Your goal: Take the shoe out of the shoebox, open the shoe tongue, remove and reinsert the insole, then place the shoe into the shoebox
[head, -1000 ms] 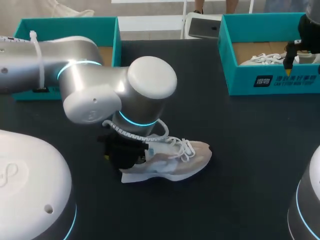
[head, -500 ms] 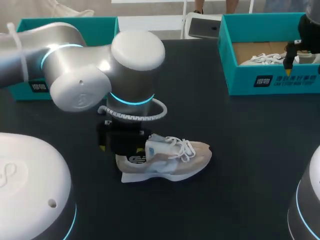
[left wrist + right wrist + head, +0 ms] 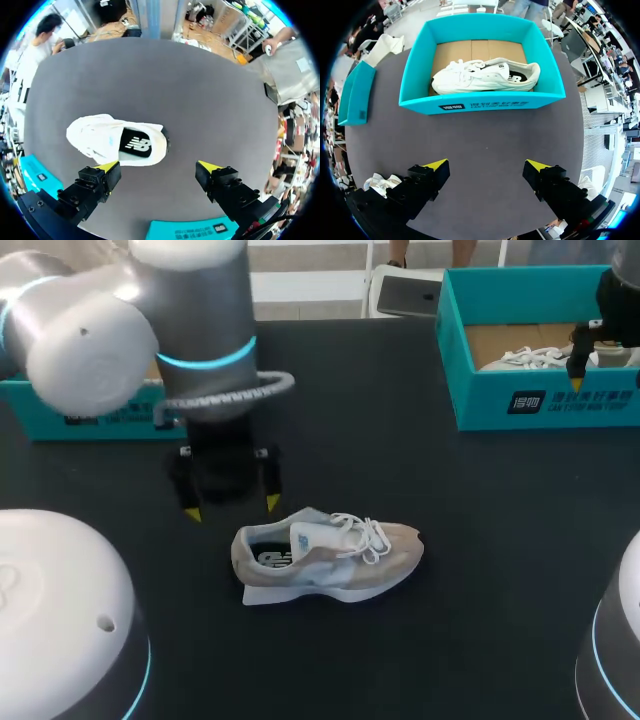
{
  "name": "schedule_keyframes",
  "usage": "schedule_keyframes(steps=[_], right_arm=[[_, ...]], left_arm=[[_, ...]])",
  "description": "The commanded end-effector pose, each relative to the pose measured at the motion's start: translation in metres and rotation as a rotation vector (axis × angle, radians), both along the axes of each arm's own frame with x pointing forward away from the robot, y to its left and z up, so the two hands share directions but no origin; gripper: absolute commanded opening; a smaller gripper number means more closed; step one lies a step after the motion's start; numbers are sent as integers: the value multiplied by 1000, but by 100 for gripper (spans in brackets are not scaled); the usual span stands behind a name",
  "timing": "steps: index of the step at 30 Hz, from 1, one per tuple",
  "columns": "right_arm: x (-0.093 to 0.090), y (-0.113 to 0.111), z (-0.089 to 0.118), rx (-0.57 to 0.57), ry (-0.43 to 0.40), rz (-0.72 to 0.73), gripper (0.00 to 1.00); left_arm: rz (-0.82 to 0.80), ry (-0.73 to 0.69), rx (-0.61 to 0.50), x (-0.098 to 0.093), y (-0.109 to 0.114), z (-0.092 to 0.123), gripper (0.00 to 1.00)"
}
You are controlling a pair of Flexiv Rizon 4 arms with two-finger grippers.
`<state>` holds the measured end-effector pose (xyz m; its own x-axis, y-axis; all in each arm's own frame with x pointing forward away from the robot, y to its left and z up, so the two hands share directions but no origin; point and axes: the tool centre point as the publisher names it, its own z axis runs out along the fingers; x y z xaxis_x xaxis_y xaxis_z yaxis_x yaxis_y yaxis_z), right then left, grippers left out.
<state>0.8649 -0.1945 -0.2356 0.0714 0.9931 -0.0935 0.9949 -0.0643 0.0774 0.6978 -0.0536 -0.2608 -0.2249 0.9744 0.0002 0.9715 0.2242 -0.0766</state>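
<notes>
A beige and white shoe (image 3: 330, 555) lies on its sole on the dark table, toe to the right, laces loose. Its black insole (image 3: 136, 145) shows in the opening. My left gripper (image 3: 230, 505) hangs open just behind and left of the heel, touching nothing. In the left wrist view the shoe (image 3: 117, 145) lies ahead of the open gripper (image 3: 159, 167), nearer the left finger. My right gripper (image 3: 487, 165) stands open and empty above the table in front of the teal shoebox (image 3: 480, 105), which holds a second white shoe (image 3: 485, 75).
A second teal box (image 3: 90, 405) stands at the back left, partly behind my left arm. The right shoebox (image 3: 540, 405) sits at the back right corner. Bare table lies between the shoe and that box.
My left gripper opened, let go of the shoe's heel and drew up and back to the left. The shoe stayed in place. The right arm has not moved.
</notes>
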Motion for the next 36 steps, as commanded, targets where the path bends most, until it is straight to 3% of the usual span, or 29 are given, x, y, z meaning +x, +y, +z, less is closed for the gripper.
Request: schedule_keyframes(steps=[1, 15, 17, 30, 36], right_arm=[[0, 0, 0, -1, -1, 0, 100], [0, 0, 0, -1, -1, 0, 100], [0, 0, 0, -1, -1, 0, 100], [0, 0, 0, -1, -1, 0, 100], [0, 0, 0, -1, -1, 0, 100]], left_arm=[[112, 106, -278, 4, 23, 20, 100], [94, 134, -284, 4, 23, 23, 100], [164, 207, -294, 3, 26, 22, 100], [606, 471, -584, -4, 60, 15, 100], [785, 608, -775, -20, 78, 15, 100]])
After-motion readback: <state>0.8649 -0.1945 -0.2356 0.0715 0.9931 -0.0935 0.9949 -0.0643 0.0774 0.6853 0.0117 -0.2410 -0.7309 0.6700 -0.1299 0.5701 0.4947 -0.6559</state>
